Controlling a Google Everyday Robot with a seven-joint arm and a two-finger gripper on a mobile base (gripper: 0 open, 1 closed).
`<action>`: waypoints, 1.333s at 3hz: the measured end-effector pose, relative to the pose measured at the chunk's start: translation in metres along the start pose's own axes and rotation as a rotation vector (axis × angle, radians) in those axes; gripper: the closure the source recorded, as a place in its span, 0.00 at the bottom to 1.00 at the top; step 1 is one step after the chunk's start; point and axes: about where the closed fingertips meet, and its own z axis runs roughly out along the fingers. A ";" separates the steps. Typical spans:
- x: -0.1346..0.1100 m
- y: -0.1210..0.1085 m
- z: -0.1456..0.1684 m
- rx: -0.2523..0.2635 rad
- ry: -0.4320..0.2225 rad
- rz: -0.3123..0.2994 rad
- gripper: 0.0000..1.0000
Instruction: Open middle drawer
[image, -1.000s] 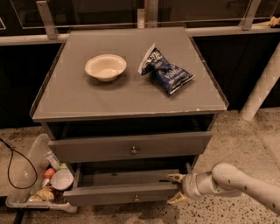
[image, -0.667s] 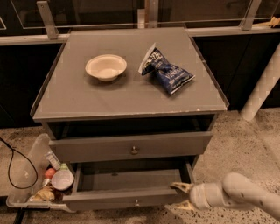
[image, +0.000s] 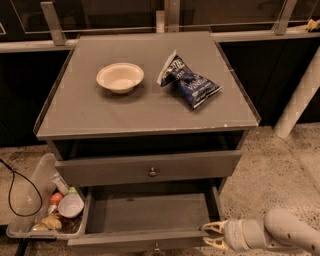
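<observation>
The middle drawer (image: 150, 212) is pulled well out below the shut top drawer (image: 150, 169). Its plain grey inside shows, and its front (image: 135, 241) lies near the bottom edge of the view, with the knob (image: 156, 246) just showing. My gripper (image: 209, 235) is at the right end of that drawer front, low in the view. Its two yellowish fingertips (image: 214, 227) stand apart, one above the other, pointing left at the front's corner. The pale arm (image: 280, 232) comes in from the lower right.
On the cabinet top (image: 80, 115) lie a white bowl (image: 120, 76) and a blue chip bag (image: 190, 82). A clear bin (image: 30, 200) with a bowl and small items stands on the floor at the left, next to a black cable (image: 12, 185). A white post (image: 300, 100) stands at the right.
The middle drawer has slid further out toward the camera. The gripper has moved toward the camera along with the drawer front's right end.
</observation>
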 end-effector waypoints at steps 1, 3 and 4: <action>0.000 0.000 0.000 0.000 0.000 0.000 0.81; 0.000 0.000 0.000 0.000 0.000 0.000 0.34; 0.000 0.000 0.000 0.000 0.000 0.000 0.11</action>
